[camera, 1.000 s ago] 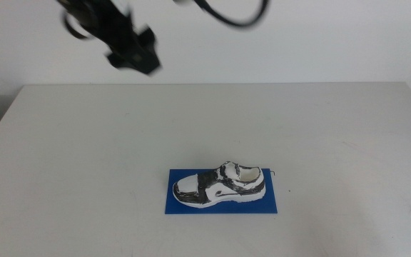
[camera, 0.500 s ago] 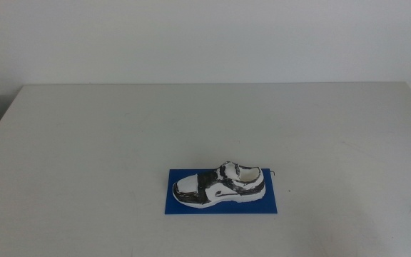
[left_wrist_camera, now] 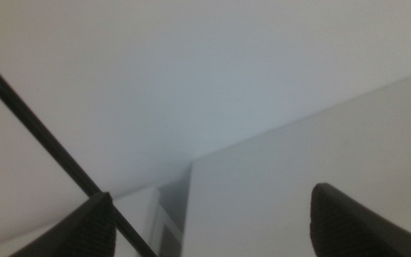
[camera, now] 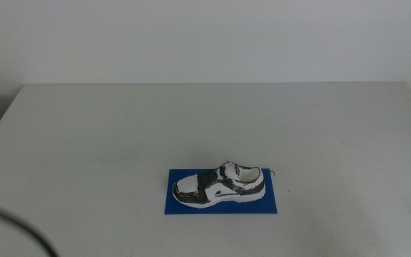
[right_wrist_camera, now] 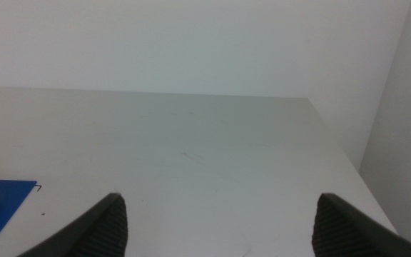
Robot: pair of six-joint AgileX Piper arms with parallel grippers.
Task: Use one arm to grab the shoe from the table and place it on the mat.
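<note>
Both grippers mostly cut off

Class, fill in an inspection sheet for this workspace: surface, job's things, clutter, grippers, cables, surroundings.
Surface: off-white table, plain.
Job's things: shoe lies on the blue mat, toe toward the left arm's side.
Clutter: nothing seen.
Grippers: left gripper open, empty, facing the wall; right gripper open, empty, low over the table. Neither shows in the middle view.
Cables: dark cable at the near left corner.
Surroundings: white wall behind.
</note>
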